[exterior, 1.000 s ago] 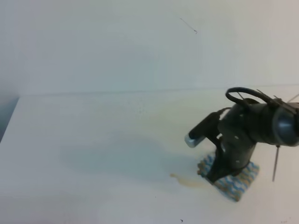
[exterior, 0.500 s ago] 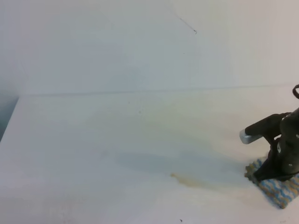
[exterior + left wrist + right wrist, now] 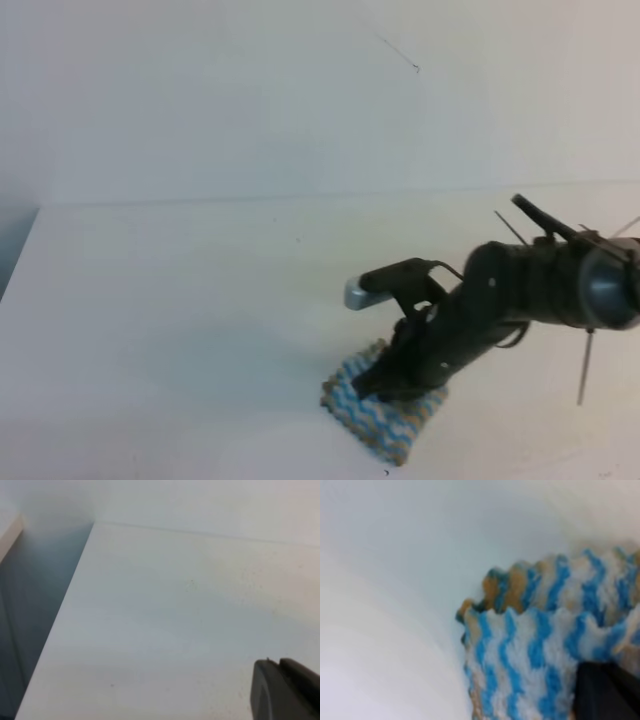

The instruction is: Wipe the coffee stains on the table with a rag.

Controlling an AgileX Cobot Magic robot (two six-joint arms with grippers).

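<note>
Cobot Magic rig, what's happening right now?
The right gripper is pressing the rag flat against the table, wiping for coffee stains. No stain shows in the exterior high view. The rag's edges look tan-tinged. The left gripper sits idle over bare tabletop, holding nothing visible.

blue-white zigzag rag [image 3: 385, 415], white table [image 3: 180, 290]

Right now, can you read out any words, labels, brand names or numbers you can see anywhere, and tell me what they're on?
None: no readable text shows in any view.
The rag carries only a blue-and-white zigzag weave.
The right gripper and its arm are plain black, with no legible marking.
The table and wall are bare of writing.
</note>
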